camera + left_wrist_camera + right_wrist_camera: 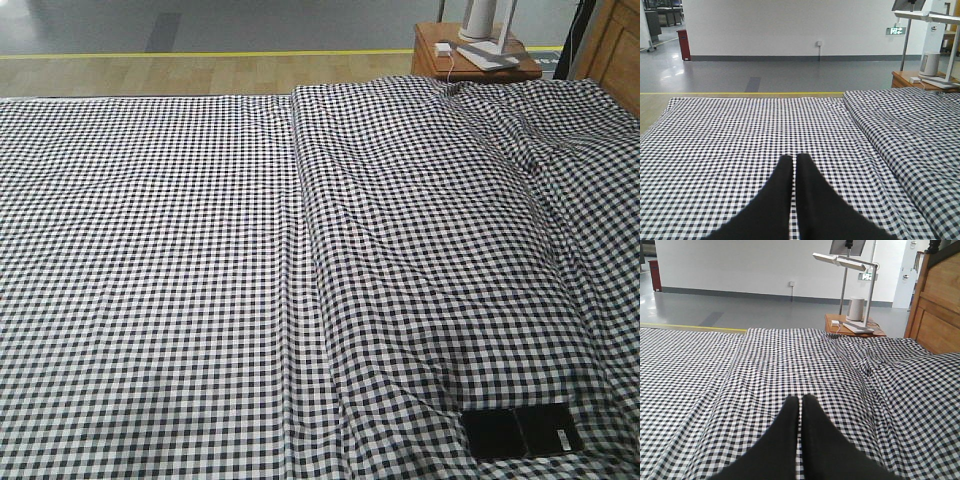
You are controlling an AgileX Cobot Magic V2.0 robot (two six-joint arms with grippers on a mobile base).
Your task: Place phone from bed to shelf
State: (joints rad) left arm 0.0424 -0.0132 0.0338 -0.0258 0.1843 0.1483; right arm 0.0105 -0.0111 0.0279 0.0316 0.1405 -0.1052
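Our left fingers (789, 163) and right fingers (796, 403) are clenched, empty, over the black-and-white gingham bed (180, 260). The thin glossy black phone (520, 432) lies on it, apart from both.

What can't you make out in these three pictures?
The shelf: I cannot make it out in any view.
The phone: front view only, by the bottom edge; its white sticker is too small to read.
The lamp on the bedside table: top cut off by the front view's upper edge.
The left gripper and right gripper: outside the front view, so how far they are from the phone is unknown.
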